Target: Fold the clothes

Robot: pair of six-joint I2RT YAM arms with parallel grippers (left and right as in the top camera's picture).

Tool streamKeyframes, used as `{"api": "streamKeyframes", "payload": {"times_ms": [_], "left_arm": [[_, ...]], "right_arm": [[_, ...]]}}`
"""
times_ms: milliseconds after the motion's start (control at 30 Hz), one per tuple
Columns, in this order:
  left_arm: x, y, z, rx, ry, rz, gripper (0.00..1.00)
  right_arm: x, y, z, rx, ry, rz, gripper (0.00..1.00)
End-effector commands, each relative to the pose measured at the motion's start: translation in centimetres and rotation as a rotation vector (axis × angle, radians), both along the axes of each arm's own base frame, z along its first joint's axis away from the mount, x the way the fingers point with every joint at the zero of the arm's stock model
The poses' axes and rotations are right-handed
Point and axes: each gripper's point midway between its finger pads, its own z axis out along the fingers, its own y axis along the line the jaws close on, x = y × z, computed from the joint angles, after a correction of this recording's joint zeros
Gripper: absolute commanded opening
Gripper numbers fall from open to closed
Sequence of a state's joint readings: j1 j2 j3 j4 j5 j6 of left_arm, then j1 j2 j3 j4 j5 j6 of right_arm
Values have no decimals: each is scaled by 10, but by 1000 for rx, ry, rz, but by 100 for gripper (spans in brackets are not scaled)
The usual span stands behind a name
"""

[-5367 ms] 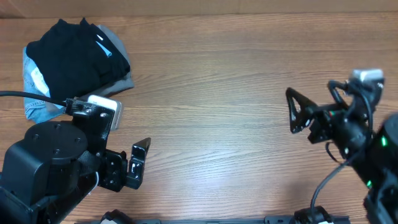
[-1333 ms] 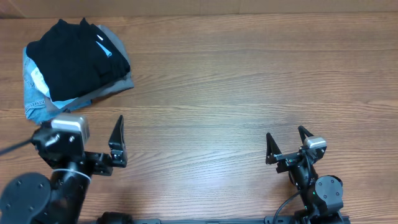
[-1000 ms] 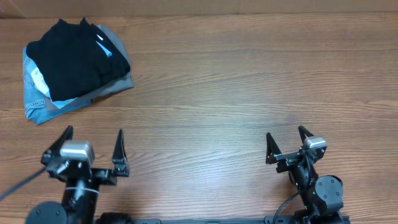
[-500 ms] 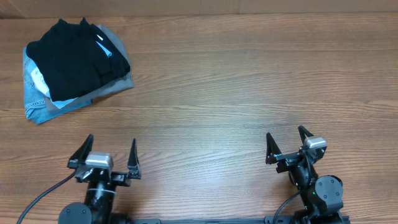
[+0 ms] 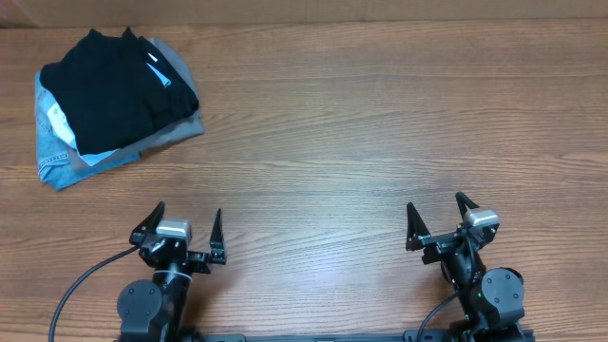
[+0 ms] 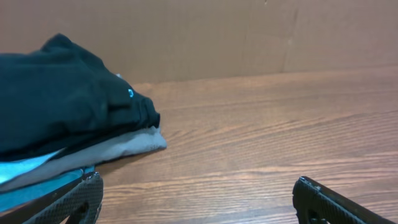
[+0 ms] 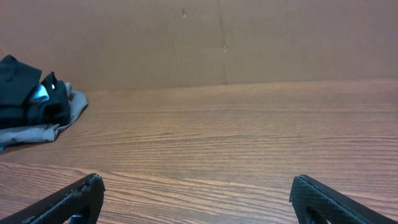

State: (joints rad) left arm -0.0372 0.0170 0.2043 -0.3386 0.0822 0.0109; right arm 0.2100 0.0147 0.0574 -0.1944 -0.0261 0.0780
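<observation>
A: Item: black polo shirt (image 5: 114, 90); location?
B: Far left of the table (image 5: 361, 133); folded, on top of a stack; grey garment (image 5: 180, 128) and light blue garment (image 5: 57, 169) beneath; folding looks done.
A: Left gripper (image 5: 187, 214); right gripper (image 5: 435, 203)?
B: Both spread wide, empty; at the near edge, well apart from the stack; nothing visibly left.

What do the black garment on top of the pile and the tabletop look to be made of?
Black shirt: soft matte fabric, maybe a cotton knit; it slumps in rounded folds with no shine. Table: wood or wood-look laminate, smooth with slight sheen; long brown grain lines and a pale reflection. Which of the two cannot be told.
</observation>
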Motion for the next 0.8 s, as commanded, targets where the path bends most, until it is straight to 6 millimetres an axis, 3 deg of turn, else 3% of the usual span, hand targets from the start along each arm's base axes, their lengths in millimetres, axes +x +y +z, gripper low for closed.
{"api": "streamKeyframes", "payload": {"times_ms": [0,133,767], "left_arm": [[6,2,-14,9,-14,10,100],[12,2,-34,-43,6,16,100],[13,2,-31,-43,-16,16,100]], "right_arm": [[0,-1,3,4,-17,-3,100],[0,-1,3,4,-17,-3,100],[0,-1,3,4,-18,-3,100]]}}
